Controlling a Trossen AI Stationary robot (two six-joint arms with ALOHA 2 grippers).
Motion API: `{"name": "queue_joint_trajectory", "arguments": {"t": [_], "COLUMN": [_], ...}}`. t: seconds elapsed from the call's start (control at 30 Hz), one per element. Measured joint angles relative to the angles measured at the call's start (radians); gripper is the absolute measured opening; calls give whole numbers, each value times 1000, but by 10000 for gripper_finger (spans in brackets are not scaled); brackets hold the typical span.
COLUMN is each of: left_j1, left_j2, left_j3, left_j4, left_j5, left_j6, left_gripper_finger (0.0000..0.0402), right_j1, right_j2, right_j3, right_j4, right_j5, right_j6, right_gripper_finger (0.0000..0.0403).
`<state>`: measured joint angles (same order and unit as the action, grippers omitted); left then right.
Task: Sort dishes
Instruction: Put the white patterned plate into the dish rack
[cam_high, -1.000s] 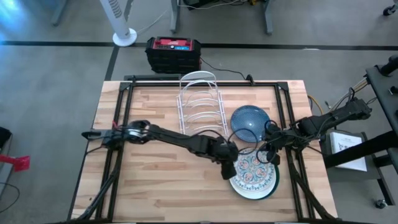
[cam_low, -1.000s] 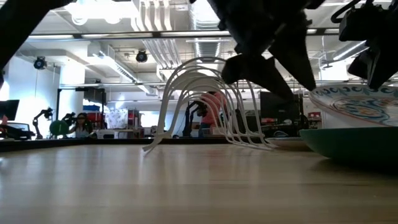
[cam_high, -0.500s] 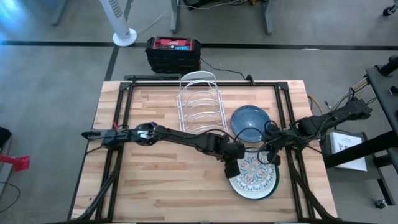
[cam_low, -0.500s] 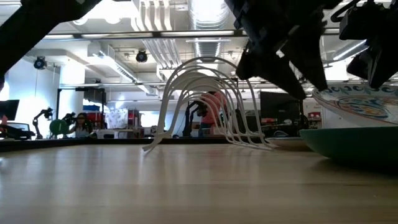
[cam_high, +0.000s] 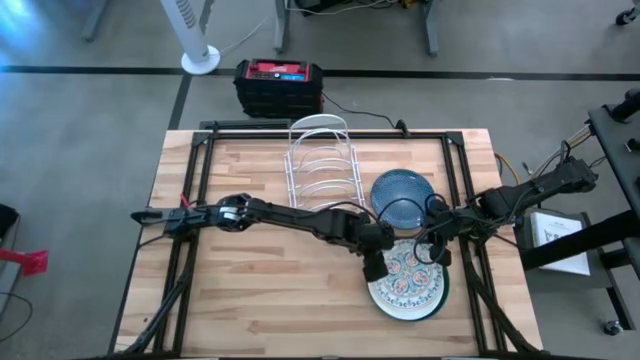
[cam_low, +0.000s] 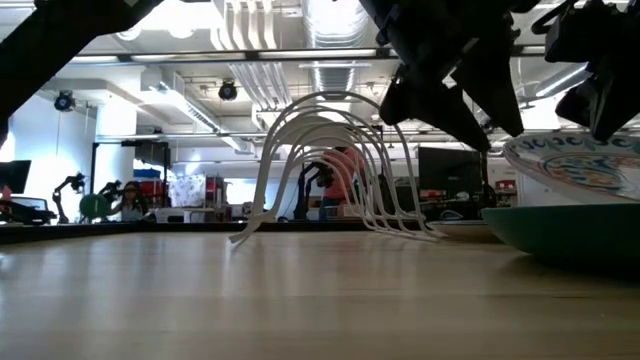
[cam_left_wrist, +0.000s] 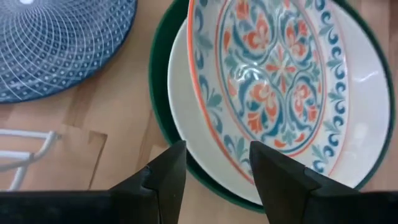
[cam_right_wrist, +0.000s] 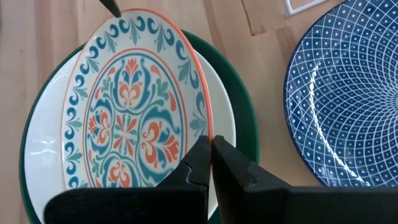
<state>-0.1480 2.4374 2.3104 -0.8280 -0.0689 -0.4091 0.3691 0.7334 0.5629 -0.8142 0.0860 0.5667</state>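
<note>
Since one second ago the left end effector (cam_high: 373, 266) has moved further toward the stack of dishes and now hovers at its near rim, fingers (cam_left_wrist: 166, 177) spread. The right end effector (cam_high: 436, 247) pinches the edge of the floral dish (cam_high: 410, 272), fingers pressed on its rim, and seems to tilt it up (the low view shows it slanted). Under it lie the plain white dish (cam_left_wrist: 186, 134) and the green dish (cam_low: 560, 232). The blue dish (cam_high: 403, 198) rests on the table (cam_high: 250, 290), just beside the wire rack (cam_high: 320, 165).
</note>
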Motion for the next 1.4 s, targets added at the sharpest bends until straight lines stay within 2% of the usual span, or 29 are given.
{"name": "queue_joint_trajectory", "arguments": {"t": [0.3, 0.73, 0.83, 1.03, 1.13, 1.27, 1.4], "left_j1": [6, 15, 21, 39, 42, 45, 48], "left_j2": [2, 10, 10, 10, 10, 10, 10], "left_j3": [-34, -60, -104, -204, -224, -248, -269], "left_j4": [54, 142, 194, 383, 438, 480, 509], "left_j5": [97, 173, 196, 324, 341, 343, 343], "left_j6": [41, 83, 59, 18, 6, 7, 7], "left_gripper_finger": [167, 167, 167, 167, 165, 150, 97], "right_j1": [0, 0, 0, 0, 0, 0, 0], "right_j2": [0, -3, -9, -13, -13, -14, -14], "right_j3": [0, -1, -1, -1, -1, 0, 0], "right_j4": [13, 67, 76, 89, 92, 96, 96], "right_j5": [0, 0, 0, 1, 3, 4, 5], "right_j6": [-20, -85, -90, -93, -95, -98, -100], "right_gripper_finger": [0, 0, 0, 0, 0, 0, 0]}}
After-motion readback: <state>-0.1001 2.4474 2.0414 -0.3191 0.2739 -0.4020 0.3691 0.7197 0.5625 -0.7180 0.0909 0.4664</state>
